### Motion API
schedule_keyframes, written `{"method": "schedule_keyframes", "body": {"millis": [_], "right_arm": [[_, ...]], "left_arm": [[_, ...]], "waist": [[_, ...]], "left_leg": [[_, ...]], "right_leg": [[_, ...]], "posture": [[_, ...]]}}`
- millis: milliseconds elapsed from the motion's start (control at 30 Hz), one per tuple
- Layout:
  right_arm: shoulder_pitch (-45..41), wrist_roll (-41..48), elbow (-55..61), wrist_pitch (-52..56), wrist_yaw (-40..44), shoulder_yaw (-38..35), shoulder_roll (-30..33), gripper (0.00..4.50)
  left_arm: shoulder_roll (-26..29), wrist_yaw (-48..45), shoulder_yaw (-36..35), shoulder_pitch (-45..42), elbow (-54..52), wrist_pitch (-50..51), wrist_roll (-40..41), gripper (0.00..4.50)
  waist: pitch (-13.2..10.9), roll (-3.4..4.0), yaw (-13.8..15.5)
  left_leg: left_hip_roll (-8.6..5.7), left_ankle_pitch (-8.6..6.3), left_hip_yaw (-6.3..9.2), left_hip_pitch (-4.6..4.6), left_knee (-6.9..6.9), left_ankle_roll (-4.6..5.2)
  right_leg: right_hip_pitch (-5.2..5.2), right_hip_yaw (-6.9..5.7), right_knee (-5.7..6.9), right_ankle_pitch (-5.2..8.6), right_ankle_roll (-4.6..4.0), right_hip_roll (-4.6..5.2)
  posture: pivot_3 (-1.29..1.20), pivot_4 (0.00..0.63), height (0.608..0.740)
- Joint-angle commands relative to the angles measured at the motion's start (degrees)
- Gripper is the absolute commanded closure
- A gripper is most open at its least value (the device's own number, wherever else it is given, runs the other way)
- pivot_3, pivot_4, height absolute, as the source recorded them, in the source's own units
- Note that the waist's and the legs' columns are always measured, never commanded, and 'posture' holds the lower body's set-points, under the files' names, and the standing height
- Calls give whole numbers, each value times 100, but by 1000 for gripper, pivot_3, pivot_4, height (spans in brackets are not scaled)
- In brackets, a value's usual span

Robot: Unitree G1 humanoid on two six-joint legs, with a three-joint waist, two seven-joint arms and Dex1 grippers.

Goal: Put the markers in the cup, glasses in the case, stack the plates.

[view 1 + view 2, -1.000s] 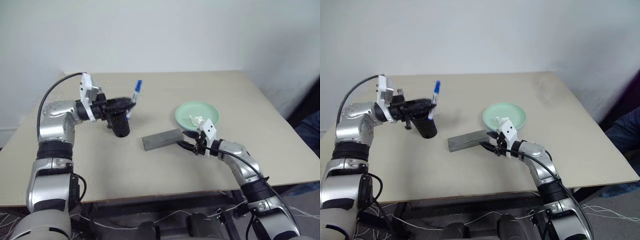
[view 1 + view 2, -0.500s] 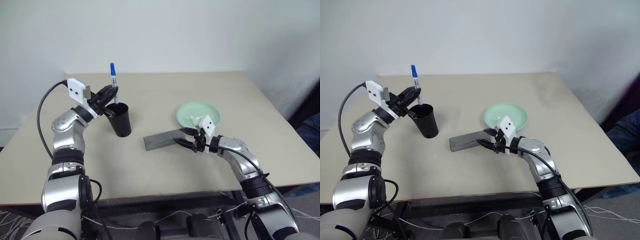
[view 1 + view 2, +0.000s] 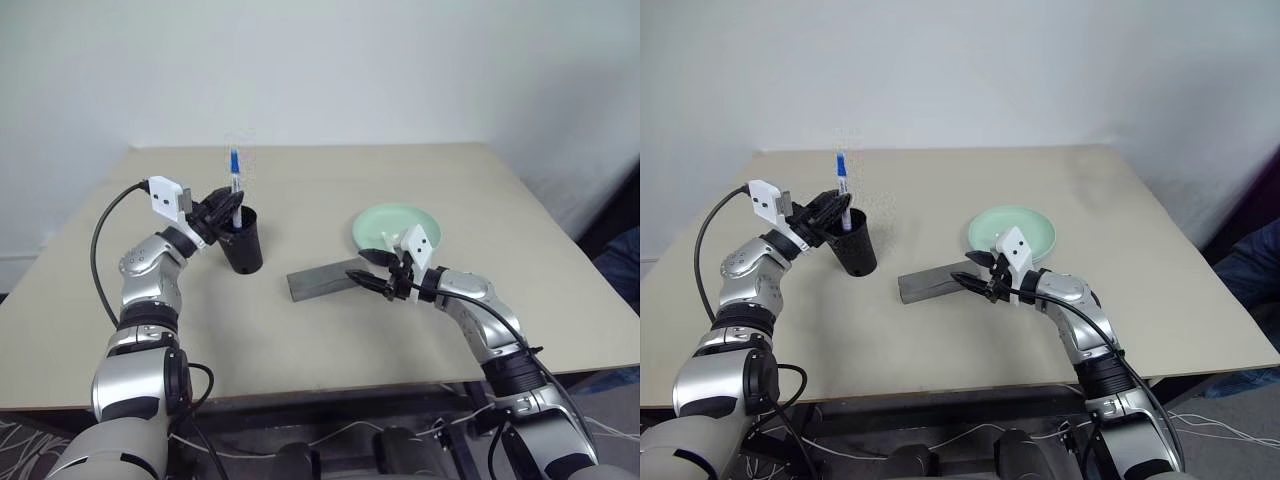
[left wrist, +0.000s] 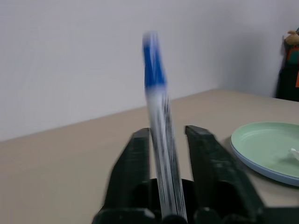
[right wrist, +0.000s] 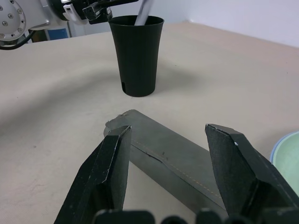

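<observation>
Our left fingers [image 4: 140,177] stood slightly parted around the blue-capped marker [image 3: 235,180], which stood upright in the black cup [image 3: 243,240]. Our right fingers [image 5: 112,172] hung open over the grey case [image 3: 322,280] on the surface [image 3: 300,340], beside the green plate [image 3: 395,225].

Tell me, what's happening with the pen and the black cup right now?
Left gripper open, marker dropping upright into cup. Right gripper open, hovering over case. Nothing in the way.

marker [image 3: 235,176] in cup [image 3: 243,241], case [image 3: 322,279] right
</observation>
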State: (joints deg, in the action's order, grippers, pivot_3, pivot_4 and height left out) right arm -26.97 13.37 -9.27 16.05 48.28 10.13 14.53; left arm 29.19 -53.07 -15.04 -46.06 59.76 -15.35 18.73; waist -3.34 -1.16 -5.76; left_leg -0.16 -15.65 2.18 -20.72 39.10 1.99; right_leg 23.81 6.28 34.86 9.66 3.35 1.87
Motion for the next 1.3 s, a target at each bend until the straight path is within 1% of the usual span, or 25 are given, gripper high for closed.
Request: {"method": "schedule_keyframes", "body": {"millis": [33,200,300,400,533,600,667,733,800,900,967,1100,1300], "right_arm": [[-93,88,244,-49,-32,-105,-6,1764],[-96,111,227,-56,-3,-126,14,1764],[-76,176,261,-6,53,-167,54,1764],[-107,178,183,10,126,-173,105,1764],[-180,193,-18,20,228,-247,224,1764],[-198,214,-82,32,329,-294,334,1764],[-224,259,-165,47,475,-353,467,1764],[-267,346,-258,108,697,-432,620,1764],[-330,441,-405,172,844,-553,749,1764],[-401,486,-742,116,1072,-700,1001,1764],[-375,508,-908,80,1227,-772,1153,1764],[-385,255,-1421,-292,1261,-777,1346,1764],[-533,192,-1810,-509,1274,-829,1416,1764]], "left_arm": [[-3,-29,-64,-196,-133,-102,5,2009],[-23,46,-71,-170,-264,-137,9,2009],[-55,-74,-131,-138,-564,17,184,2009],[-5,-485,-100,248,-1623,602,542,2009],[393,-1094,158,1398,-3576,2019,1022,2009],[619,-1181,278,1922,-4225,2482,1030,2009],[733,-1053,417,2281,-4569,2666,842,2009],[746,-832,508,2572,-4612,2515,531,2009],[648,-540,492,2704,-4509,2176,286,2009],[367,106,450,2708,-4294,1689,-57,2009],[164,647,300,2762,-4049,1242,-260,2009],[-154,1211,72,3082,-4032,1082,-195,2009],[-407,1573,122,3569,-4353,1014,-223,2009]], "waist": [[0,0,0],[0,0,0],[0,0,1],[0,0,-3],[0,4,-84],[0,4,-102],[-1,6,-102],[-2,7,-65],[-3,9,-41],[-3,9,1],[-2,10,2],[-1,9,-21],[-1,10,-2]], "left_leg": [[0,0,0,0,1,0],[0,0,0,1,0,0],[0,0,1,0,0,0],[0,0,-1,-2,0,0],[4,-3,-13,4,-15,-4],[6,-3,-12,6,-21,-4],[8,-3,-7,6,-20,-4],[8,-2,1,8,-15,-4],[7,-2,-2,21,-11,-4],[8,-2,1,19,0,-5],[4,-2,1,21,1,-5],[5,-3,-10,19,-9,-5],[6,-2,-14,16,-22,-5]], "right_leg": [[0,0,0,0,0,0],[-1,0,0,0,0,0],[-1,0,-1,0,0,0],[0,1,-3,0,0,0],[4,14,-3,0,0,1],[10,13,0,1,0,1],[10,7,3,1,-1,-1],[2,-1,1,2,-2,0],[-10,0,-2,5,-7,1],[-14,-6,-3,6,-11,1],[-20,-6,-5,6,-10,6],[-12,-1,-8,2,-3,5],[-2,3,-6,2,-3,2]], "posture": [[0,0,737],[0,0,737],[0,0,737],[0,0,737],[0,0,737],[0,0,737],[0,0,737],[0,0,737],[0,0,737],[0,0,737],[0,0,737],[0,0,737],[0,0,737]]}}
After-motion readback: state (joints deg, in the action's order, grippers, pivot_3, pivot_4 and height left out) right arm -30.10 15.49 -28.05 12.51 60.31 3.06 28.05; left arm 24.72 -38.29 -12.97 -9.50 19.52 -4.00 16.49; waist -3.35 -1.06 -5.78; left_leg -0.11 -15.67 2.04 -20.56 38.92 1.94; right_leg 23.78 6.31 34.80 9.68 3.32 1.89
